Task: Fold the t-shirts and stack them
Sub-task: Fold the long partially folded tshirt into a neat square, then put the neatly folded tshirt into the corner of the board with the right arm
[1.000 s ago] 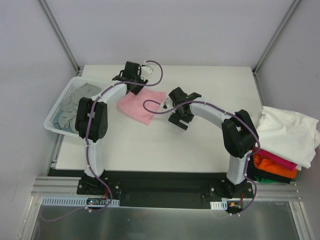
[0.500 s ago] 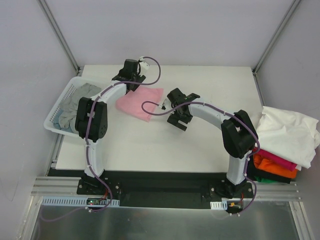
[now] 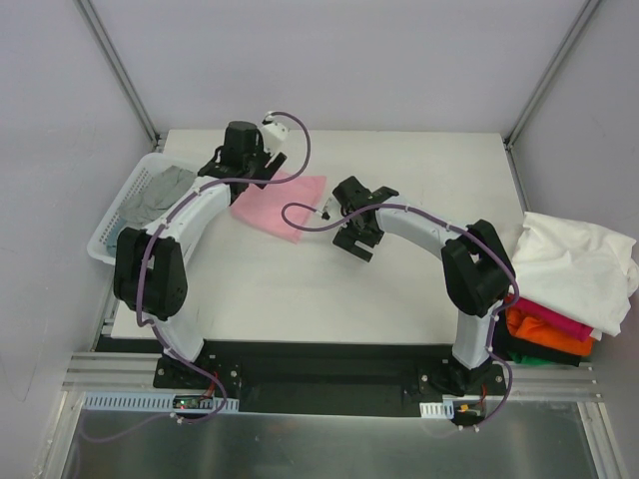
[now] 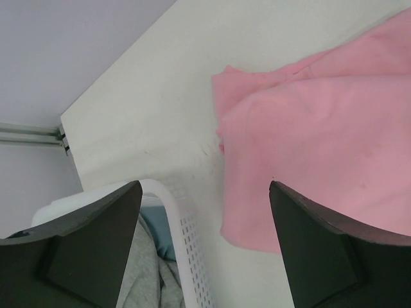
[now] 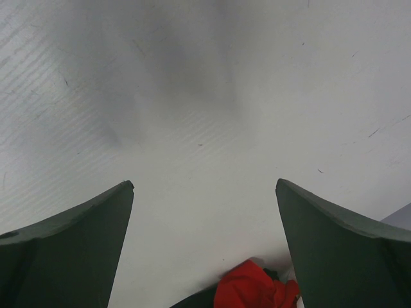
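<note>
The pink t-shirt (image 4: 321,147) lies just beside the left end effector (image 4: 204,192) — jaws apart, empty.

2 arms extended forward, left gripper (image 4: 202,192) fingers spread wide, right gripper (image 5: 205,186) fingers spread wide

Bright, even light throughout, with soft, diffuse grey shadows.

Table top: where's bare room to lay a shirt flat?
Free: the near strip of the table between the left arm and right arm; the far right corner. Crowded: far left, with the pink t-shirt and basket; shirt stack by the right edge.
</note>
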Robot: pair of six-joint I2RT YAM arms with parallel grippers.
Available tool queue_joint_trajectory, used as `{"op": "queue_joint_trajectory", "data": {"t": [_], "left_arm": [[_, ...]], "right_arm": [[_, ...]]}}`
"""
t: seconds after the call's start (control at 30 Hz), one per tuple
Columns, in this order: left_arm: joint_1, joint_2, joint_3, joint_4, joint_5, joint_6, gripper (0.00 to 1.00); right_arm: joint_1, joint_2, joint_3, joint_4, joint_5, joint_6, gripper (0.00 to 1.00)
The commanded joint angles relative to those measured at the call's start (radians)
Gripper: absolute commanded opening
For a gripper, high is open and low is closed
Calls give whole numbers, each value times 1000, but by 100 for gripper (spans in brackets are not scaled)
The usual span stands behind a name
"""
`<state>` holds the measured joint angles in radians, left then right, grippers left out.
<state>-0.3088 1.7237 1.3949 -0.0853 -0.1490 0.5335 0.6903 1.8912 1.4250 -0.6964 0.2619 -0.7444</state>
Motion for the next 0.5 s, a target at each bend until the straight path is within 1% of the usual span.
{"op": "queue_joint_trajectory", "data": {"t": [0.0,0.13,0.47], "left_arm": [[-12,-38,-43,-16,147,-56,81],[-12,-7,-39,-36,223,-79,82],[-6,155,55,-39,236,-75,82]], "right_arm": [[5,-41,8,-14,5,4,96],[5,-38,5,-14,0,5,96],[5,-35,-12,-3,2,4,96]]}}
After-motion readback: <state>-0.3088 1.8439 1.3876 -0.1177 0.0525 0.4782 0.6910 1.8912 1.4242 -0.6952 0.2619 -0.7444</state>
